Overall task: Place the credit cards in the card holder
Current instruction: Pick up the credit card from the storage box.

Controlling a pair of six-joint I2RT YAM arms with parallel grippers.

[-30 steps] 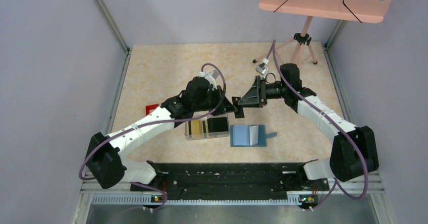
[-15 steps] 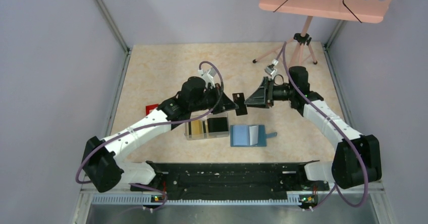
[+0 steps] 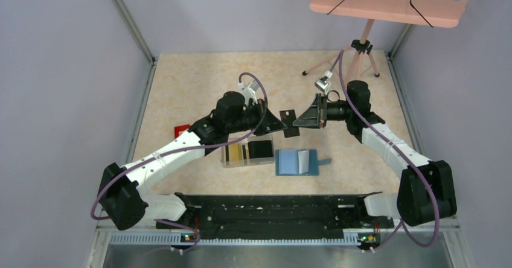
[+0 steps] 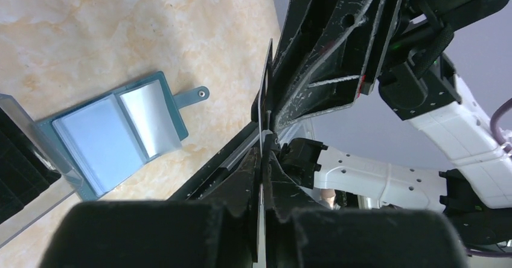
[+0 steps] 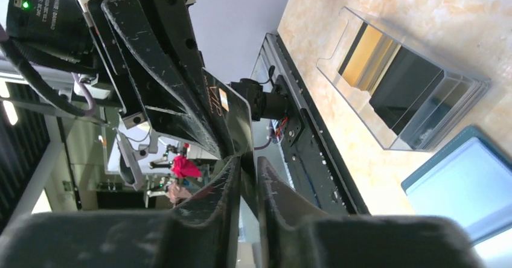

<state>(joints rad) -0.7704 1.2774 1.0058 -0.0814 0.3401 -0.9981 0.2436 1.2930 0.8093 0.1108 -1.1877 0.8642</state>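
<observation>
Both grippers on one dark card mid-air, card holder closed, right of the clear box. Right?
No: the card holder lies open, pale inner pockets up, per the top external view. Left gripper and right gripper both pinch the dark card, holder right of the clear box.

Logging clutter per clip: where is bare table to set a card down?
Free: far table beyond left gripper and right gripper, left of the tripod; also right of the card holder. Crowded: centre, around clear box and held black card.
</observation>
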